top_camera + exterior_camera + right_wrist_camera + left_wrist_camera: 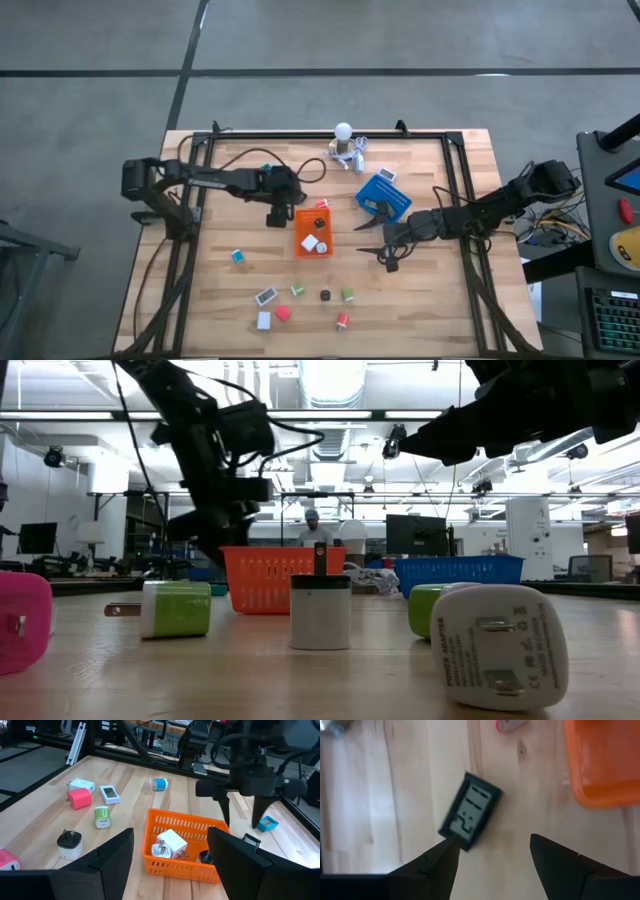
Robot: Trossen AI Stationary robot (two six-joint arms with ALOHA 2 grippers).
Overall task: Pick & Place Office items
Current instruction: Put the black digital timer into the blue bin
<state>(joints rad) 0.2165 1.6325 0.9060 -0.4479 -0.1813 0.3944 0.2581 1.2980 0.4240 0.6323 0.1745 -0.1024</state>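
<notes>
a small black-framed digital display (471, 813) lay flat and askew on the bare wood just beside the orange tray (605, 765), with the left gripper (492, 852) hanging straight above it, fingers spread and empty. one fingertip sat over the display's corner rather than clear of its edge; a descent from there looked likely to press on the frame and skid the smooth, thin slab across the boards, or to pinch only a corner and let it swivel out. the tray's wall stood close enough that the other finger could have clipped it.

the tray (312, 232), a rectangular orange plastic basket with slotted walls, already held a white blocky plug adapter (169, 843) and a dark piece. the rest of the office items were scattered on the near half of the table (430, 300): a pink block (79, 798), a green-and-white charger (102, 817), a round black-topped plug (68, 843), a white adapter (81, 785), a second small display (110, 794) and a teal piece (160, 784), all hard, glossy plastic, some with bare metal prongs.

the right gripper (372, 232) hovered between the orange tray and the blue tray (383, 196), jaws apart, holding nothing, its reach close to the left arm's.
</notes>
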